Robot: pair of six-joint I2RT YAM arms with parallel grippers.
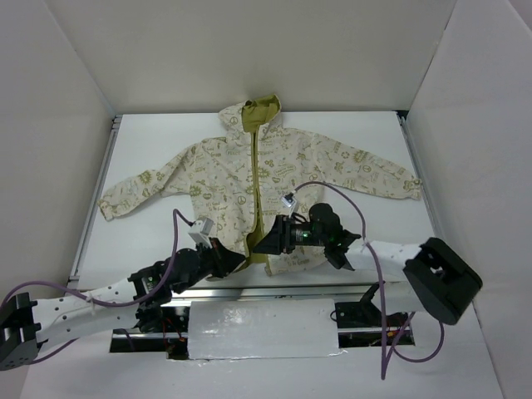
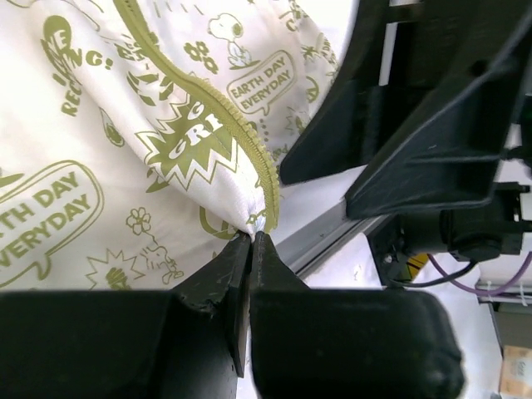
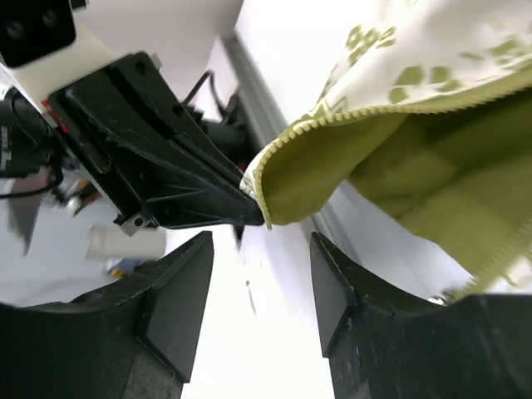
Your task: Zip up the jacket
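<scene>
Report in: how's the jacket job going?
Left tool shut on jacket bottom corner. Right tool open, empty. Zipper undone at bottom. Nothing in the way.

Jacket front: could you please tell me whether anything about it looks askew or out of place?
Yes. The jacket lies flat, but its front gapes near the hem, with olive lining showing. The left gripper pinches the bottom corner of one zipper edge. The right gripper is open, holding nothing.
</scene>
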